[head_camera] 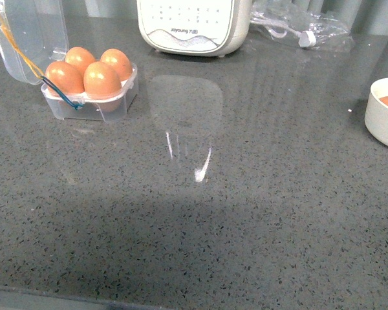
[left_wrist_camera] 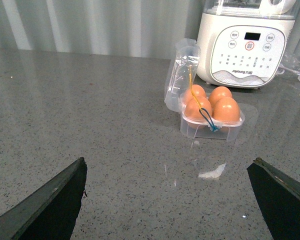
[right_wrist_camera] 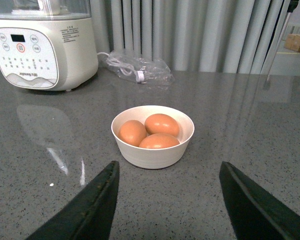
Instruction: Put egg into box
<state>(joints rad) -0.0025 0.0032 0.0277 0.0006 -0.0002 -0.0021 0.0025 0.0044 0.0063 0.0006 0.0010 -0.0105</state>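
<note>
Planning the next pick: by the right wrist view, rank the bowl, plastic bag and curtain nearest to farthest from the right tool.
From the right tool:
1. Bowl, just ahead of it.
2. Plastic bag, behind the bowl.
3. Curtain, at the back.

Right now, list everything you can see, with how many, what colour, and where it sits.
box: one, clear plastic, lid open, far left of the counter
eggs in box: four, orange-brown, one per cell
bowl: one, white, right edge of the counter
eggs in bowl: three, orange-brown, piled together
appliance: one, cream-white, back centre
plastic bag: one, clear, holding a white cable, back right beside the appliance
counter: one, grey speckled, under everything
left jaws: one pair, dark, open and empty, facing the box
right jaws: one pair, dark, open and empty, facing the bowl
</note>
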